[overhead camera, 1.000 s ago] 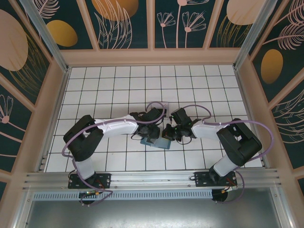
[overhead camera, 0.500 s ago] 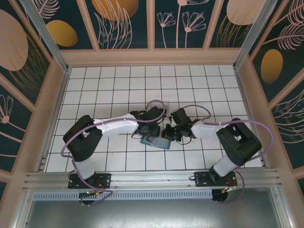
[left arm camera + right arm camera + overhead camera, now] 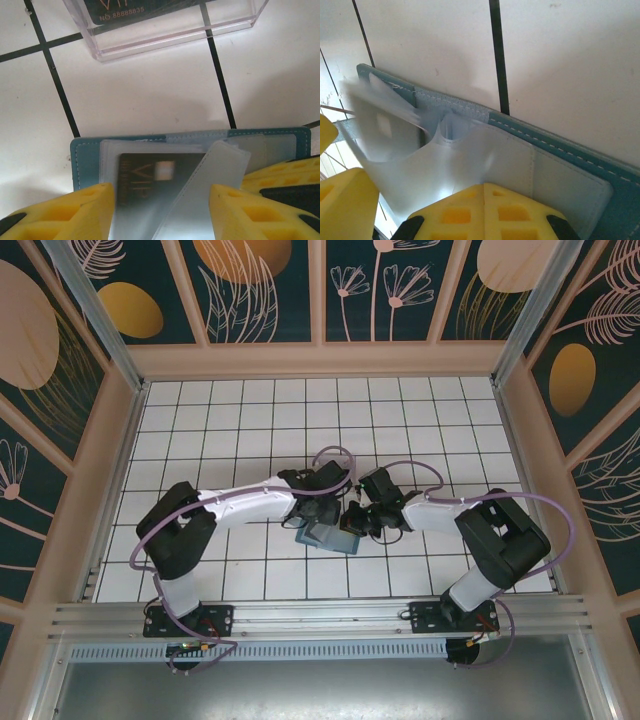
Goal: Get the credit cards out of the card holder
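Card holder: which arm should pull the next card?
Left, probably: left tool open astride the dark card in the card holder; right tool shut on the holder's edge.

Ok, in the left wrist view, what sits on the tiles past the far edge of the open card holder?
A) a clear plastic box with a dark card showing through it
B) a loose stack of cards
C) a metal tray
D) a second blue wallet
A: beyond the open card holder stands a clear plastic box, and a dark card with a printed number shows through its wall.
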